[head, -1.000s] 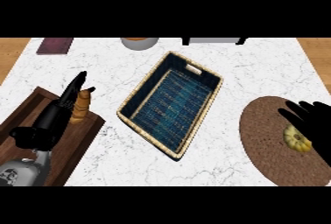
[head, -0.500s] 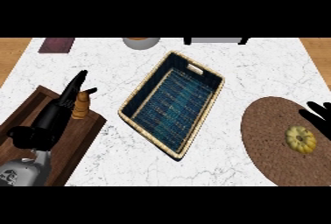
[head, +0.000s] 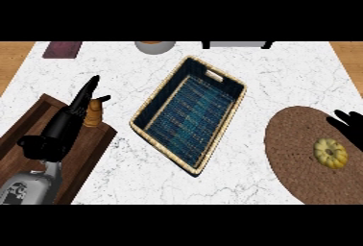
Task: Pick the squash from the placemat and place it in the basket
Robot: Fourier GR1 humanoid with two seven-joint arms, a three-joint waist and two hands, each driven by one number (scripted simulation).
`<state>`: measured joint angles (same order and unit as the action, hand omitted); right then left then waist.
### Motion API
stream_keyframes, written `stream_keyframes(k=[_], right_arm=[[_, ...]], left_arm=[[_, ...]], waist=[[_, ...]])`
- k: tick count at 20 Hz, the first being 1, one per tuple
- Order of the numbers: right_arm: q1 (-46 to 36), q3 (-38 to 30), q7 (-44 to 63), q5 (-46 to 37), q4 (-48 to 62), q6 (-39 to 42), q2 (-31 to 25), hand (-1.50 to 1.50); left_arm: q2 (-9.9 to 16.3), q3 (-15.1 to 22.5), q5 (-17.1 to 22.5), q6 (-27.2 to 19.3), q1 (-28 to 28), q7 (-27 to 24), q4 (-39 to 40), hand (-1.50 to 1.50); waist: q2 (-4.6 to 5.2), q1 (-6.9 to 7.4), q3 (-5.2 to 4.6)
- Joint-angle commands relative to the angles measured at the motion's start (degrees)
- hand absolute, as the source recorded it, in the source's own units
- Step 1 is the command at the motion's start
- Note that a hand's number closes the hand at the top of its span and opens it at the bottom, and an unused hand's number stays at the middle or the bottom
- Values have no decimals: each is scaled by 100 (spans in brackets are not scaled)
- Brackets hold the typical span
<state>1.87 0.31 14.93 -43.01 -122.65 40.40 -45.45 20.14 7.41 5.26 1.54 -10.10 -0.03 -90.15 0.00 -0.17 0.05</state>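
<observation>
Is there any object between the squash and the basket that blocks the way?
Nothing visible does. The squash lies on the placemat, and only bare counter separates the mat from the basket. The right hand shows at the view's right edge, just above the squash, with nothing between them.

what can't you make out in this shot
- Right hand, head view: only dark fingers show over the placemat; the right edge cuts off the rest, so whether it is open or curled is unclear.
- Left hand, head view: it covers part of the tan object on the wooden tray.
- Items along the counter's far edge: cut off by the top edge, not identifiable.
- The squash and the basket show fully.
</observation>
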Motion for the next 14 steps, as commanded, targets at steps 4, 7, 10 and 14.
stream_keyframes(k=[4,7,10,14], right_arm=[[319,133,-1298,-964,1222,-1435,324,-150],[628,-156,-1780,-1212,1590,-1887,271,-150],[-109,176,-1600,-1540,1991,-1759,676,-150],[-31,-18,-2228,-1676,2532,-2206,725,-150]], left_arm=[[-185,-141,-163,145,2,-211,271,0],[-254,-177,-110,140,-11,224,-177,0],[-146,-393,-96,452,186,-30,-65,0],[-311,-305,-269,406,554,16,-415,0]], waist=[[6,4,-2],[-4,-6,-2],[1,36,-5],[-3,39,-4]])
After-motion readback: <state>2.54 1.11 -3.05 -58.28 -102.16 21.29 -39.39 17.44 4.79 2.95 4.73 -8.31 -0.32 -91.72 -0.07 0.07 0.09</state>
